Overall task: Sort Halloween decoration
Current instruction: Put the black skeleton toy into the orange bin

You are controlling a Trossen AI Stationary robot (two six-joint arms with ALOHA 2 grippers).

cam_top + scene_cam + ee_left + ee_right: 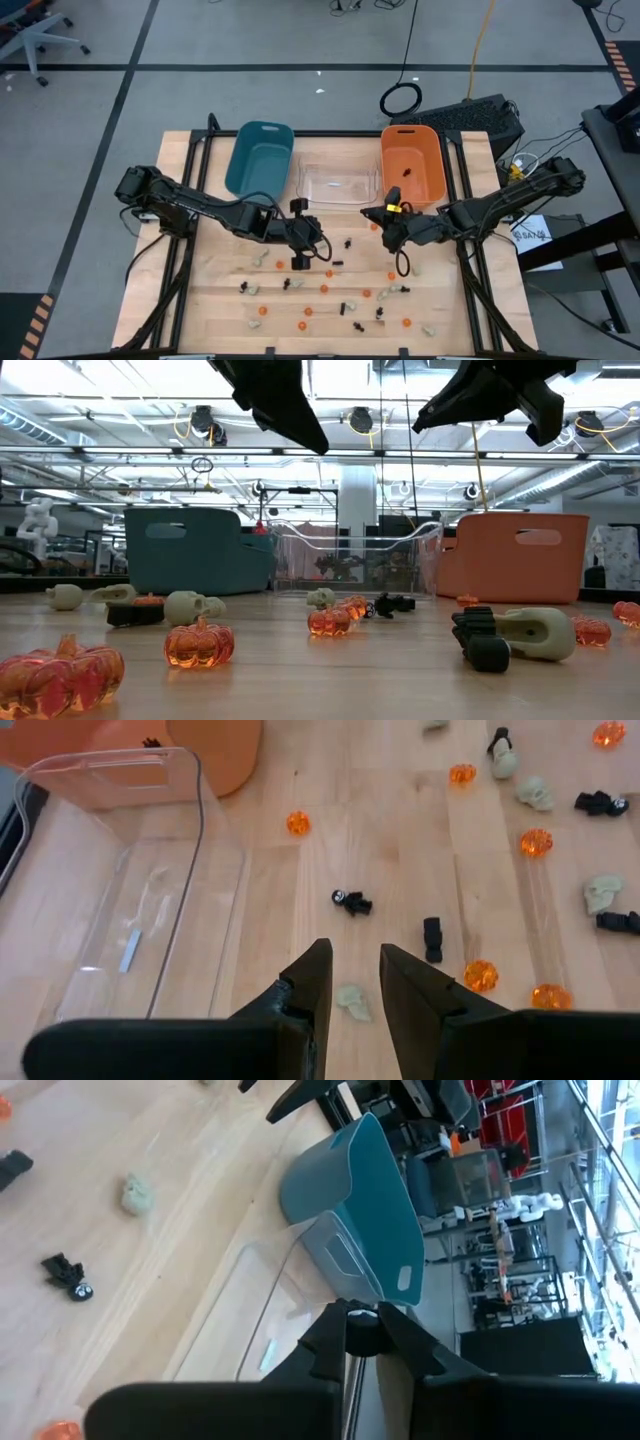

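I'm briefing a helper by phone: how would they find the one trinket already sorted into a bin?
Start at the three bins along the table's far edge and take the orange bin on the right. Inside lies a single black spidery trinket. Its neighbours, the clear bin and teal bin, show none.

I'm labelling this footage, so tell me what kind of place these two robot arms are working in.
Most likely a robotics lab or workshop, not a home. The low view shows an open ceiling with ducts and pipes, the high view a grey taped floor with an office chair, and the wooden table stands on a metal frame.
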